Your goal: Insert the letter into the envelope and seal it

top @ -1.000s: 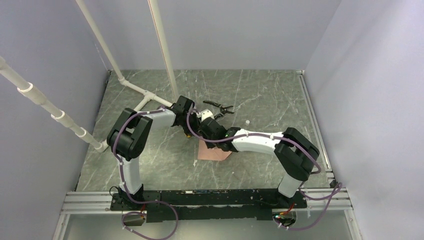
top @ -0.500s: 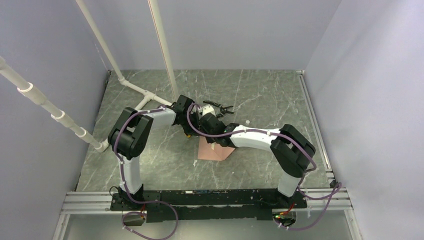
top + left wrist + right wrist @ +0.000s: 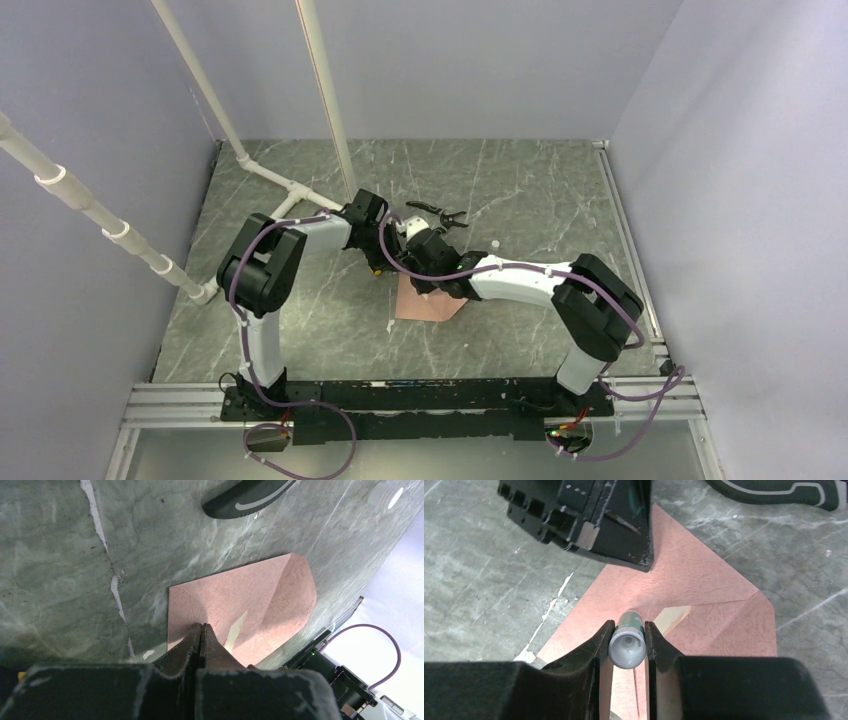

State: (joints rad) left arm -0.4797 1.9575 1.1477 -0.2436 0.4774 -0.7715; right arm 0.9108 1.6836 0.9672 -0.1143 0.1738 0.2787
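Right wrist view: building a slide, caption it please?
Right gripper clamps a small green-and-white tube over the pinkish envelope, beside the closed left gripper.

A: Top view?
B: High above and behind the envelope point(image 3: 432, 306), far off, looking down and forward over the whole cell.
A: And the wrists?
B: Close, just above the envelope, tilted down onto it. Shared by all three: the envelope.

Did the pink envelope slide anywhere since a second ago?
No. The envelope has stayed put: its near left corner sits beside the same white fleck on the table as before.
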